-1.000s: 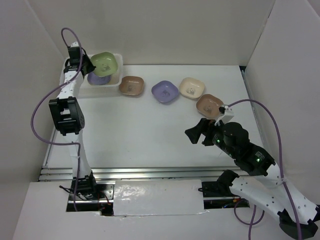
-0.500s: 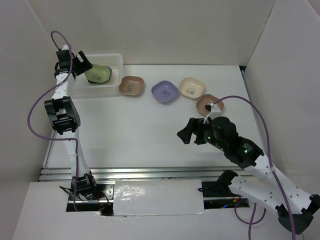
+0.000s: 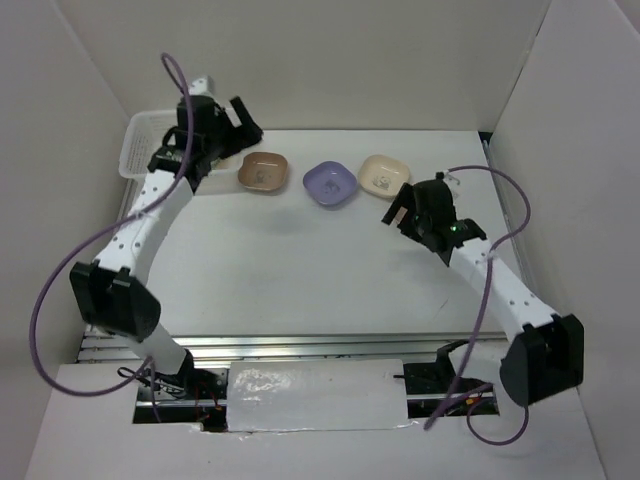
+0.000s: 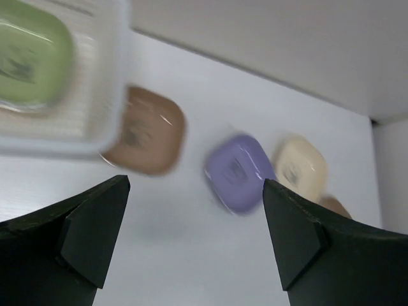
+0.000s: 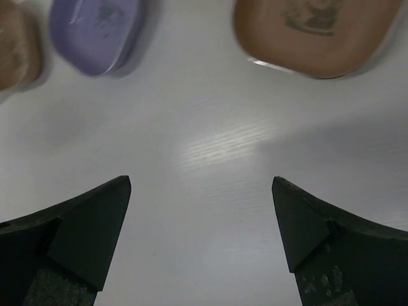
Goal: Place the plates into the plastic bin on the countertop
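Note:
The plastic bin holds a green plate; in the top view the bin lies at the back left, partly under my left arm. On the countertop lie a brown plate, a purple plate and a cream plate. My left gripper hangs open and empty above the bin's right end. My right gripper is open and empty, just short of another brown plate, which my arm hides from above.
White walls close in the back and both sides. A metal rail runs along the front edge. Purple cables loop off both arms. Bare countertop stretches in front of the row of plates.
My left gripper opened and let the green plate drop into the bin, then swung right. My right arm moved back toward the right-hand brown plate, its gripper staying open.

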`<state>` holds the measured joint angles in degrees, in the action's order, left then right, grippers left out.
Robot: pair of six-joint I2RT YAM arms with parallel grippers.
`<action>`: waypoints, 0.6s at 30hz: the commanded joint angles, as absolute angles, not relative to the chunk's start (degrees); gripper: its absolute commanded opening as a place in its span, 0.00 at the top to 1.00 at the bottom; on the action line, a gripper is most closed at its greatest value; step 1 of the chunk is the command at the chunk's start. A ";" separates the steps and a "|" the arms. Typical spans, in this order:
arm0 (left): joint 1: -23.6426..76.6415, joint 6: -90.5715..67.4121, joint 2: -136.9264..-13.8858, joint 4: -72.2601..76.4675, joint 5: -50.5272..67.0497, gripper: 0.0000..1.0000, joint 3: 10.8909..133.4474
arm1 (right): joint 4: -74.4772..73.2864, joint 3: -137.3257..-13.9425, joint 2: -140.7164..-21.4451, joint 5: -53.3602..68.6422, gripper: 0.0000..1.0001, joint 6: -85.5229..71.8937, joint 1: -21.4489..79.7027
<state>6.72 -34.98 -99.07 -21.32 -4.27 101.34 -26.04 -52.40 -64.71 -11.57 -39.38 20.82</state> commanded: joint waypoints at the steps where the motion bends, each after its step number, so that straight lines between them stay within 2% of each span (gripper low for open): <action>1: 15.27 -39.54 -89.08 -27.34 -8.87 0.01 88.98 | -24.95 -59.14 -71.94 -15.03 0.00 -39.11 12.85; 5: 25.90 -39.73 -80.43 -27.51 -10.46 0.01 76.32 | -27.77 -66.25 -83.74 -14.58 0.00 -39.63 4.41; 13: 36.73 -38.93 -74.18 -34.18 -17.22 0.01 70.23 | -27.33 -69.96 -100.45 -11.60 0.05 -40.87 -2.54; 16: 38.14 -39.20 -72.86 -34.28 -17.84 0.01 68.12 | -26.37 -68.48 -103.09 -11.25 0.12 -41.22 -3.25; 18: 38.32 -39.02 -72.16 -34.28 -17.84 0.01 66.89 | -25.23 -67.42 -103.88 -9.42 0.22 -40.87 -3.95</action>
